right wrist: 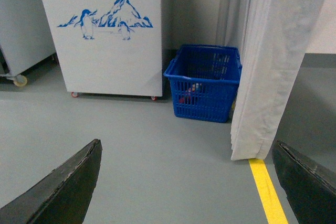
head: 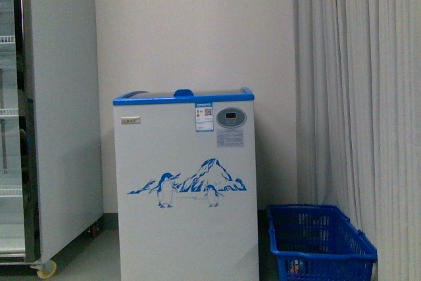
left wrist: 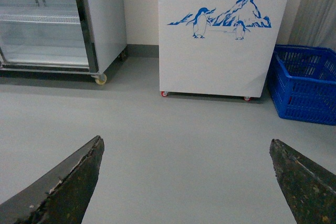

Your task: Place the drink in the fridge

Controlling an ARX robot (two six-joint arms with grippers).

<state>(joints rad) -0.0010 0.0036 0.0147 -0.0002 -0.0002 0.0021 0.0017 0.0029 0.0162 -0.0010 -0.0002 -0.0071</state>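
Observation:
The fridge (head: 187,189) is a white chest freezer with a blue top rim and a penguin-and-mountain print, standing against the wall ahead; its lid looks shut. It also shows in the left wrist view (left wrist: 220,35) and in the right wrist view (right wrist: 113,35). A blue basket (head: 319,241) stands on the floor to its right, with small coloured items inside (right wrist: 191,94); I cannot tell whether they are drinks. My left gripper (left wrist: 186,153) is open and empty above bare floor. My right gripper (right wrist: 186,153) is open and empty above floor. Neither arm shows in the front view.
A tall grey upright glass-door cabinet (head: 39,116) on castors stands left of the fridge. White curtains (head: 358,97) hang at the right, reaching the floor beside the basket (right wrist: 273,61). A yellow floor line (right wrist: 266,190) runs from the curtain's foot.

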